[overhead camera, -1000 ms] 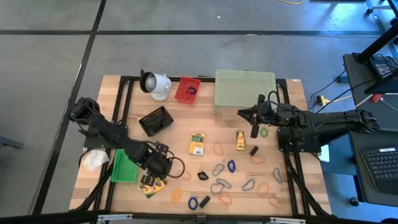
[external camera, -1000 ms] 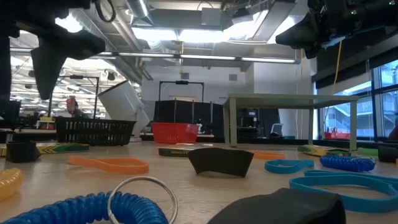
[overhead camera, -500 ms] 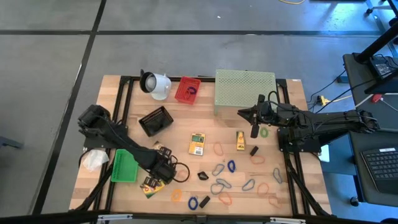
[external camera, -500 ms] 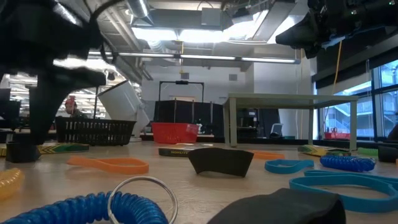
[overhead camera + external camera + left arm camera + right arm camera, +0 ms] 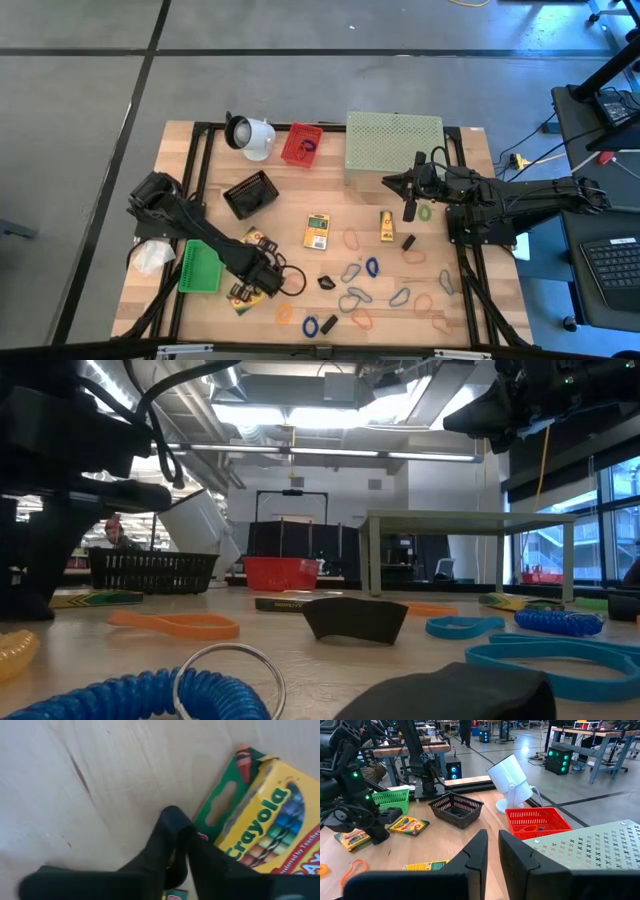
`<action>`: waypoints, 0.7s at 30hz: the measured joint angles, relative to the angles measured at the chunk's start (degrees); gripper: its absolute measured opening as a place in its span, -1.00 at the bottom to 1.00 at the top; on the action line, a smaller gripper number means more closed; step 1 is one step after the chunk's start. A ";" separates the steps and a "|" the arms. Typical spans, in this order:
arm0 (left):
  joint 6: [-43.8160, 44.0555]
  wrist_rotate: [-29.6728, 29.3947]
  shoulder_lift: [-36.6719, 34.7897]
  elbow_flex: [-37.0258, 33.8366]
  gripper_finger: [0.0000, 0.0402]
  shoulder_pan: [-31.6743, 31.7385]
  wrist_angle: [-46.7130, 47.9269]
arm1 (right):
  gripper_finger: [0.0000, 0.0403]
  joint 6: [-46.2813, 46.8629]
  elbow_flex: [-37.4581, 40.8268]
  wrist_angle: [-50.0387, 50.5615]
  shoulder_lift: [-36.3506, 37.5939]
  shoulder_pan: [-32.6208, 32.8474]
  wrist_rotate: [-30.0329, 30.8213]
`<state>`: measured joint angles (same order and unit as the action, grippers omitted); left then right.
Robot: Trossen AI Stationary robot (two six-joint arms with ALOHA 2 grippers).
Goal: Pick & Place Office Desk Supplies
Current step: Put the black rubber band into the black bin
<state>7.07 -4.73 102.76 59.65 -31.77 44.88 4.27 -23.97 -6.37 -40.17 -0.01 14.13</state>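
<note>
High view: left pincer [image 5: 262, 283] is down on the table [image 5: 480, 320] towards the near-left corner, right at a crayon box [image 5: 240, 297]. That box lies flat, long axis skew to the table edges, just leftward of the fingertips. The left arm is far nearer; right pincer [image 5: 408, 212] hangs by the right edge, well apart. Count: four yellow boxes, this one, a second [image 5: 256, 239] just beyond it, and two [image 5: 318, 231] [image 5: 386, 225] mid-table. Three baskets: black [image 5: 250, 193], red [image 5: 302, 145], green [image 5: 198, 268]. One mesh stand [image 5: 394, 146]. Oval clips and rubber bands are scattered along the near edge.

Low view: the left arm's dark fingers reach the tabletop at the left; the right pincer hangs high.

Left wrist view: fingers almost together, only a slim slit between them. The box sits against one finger; possibly its edge is pinched, a hold cannot be confirmed.

Right wrist view: fingers nearly closed, narrow gap, nothing in it.
</note>
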 joint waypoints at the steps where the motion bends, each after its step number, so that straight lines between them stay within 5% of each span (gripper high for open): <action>1: -0.27 -0.30 0.00 -0.01 -0.80 0.02 0.04 | -0.75 0.00 0.00 0.00 -0.02 0.00 0.00; 10: -0.83 -0.66 -5.71 0.24 -0.98 0.09 2.77 | -0.75 0.04 0.00 0.00 -0.02 0.00 0.00; 21: 7.24 -4.10 -26.63 1.41 -0.98 -0.17 7.02 | -0.75 1.29 0.00 -0.46 -0.02 0.00 0.20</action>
<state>14.32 -8.83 76.13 61.06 -31.94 51.90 5.56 -23.97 -6.83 -40.18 -0.01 14.33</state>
